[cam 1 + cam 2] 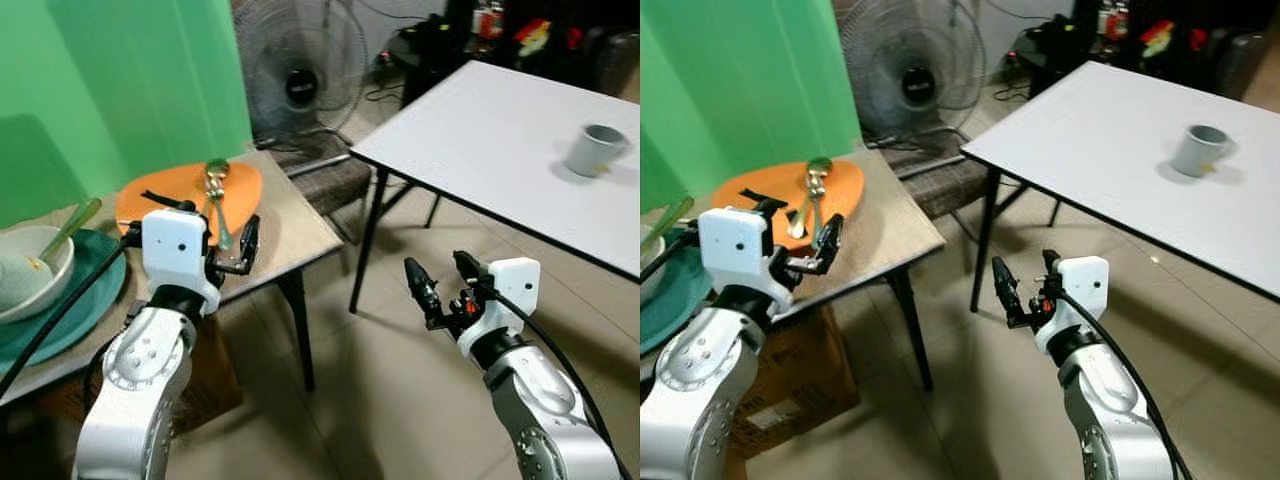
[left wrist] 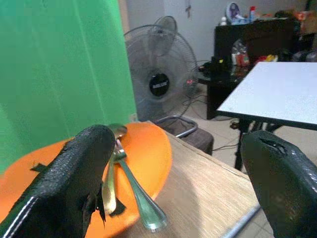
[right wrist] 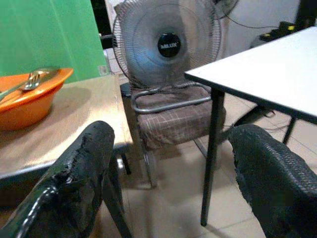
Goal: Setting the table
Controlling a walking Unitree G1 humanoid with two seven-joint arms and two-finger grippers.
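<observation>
We see two silver arms with round joint housings, white boxy wrists, and black cables along each. Left gripper (image 1: 205, 232) and right gripper (image 1: 440, 275) have long black fingers, rough-textured and scuffed.

Orange plate (image 1: 180, 190), teal plate (image 1: 75, 290), grey mug (image 1: 595, 150), white table (image 1: 500, 140), green backdrop (image 1: 120, 90).

wood table (image 1: 290, 225): orange plate (image 1: 175, 192), teal plate (image 1: 70, 300) | white table (image 1: 500, 140): grey mug (image 1: 596, 150)
</observation>
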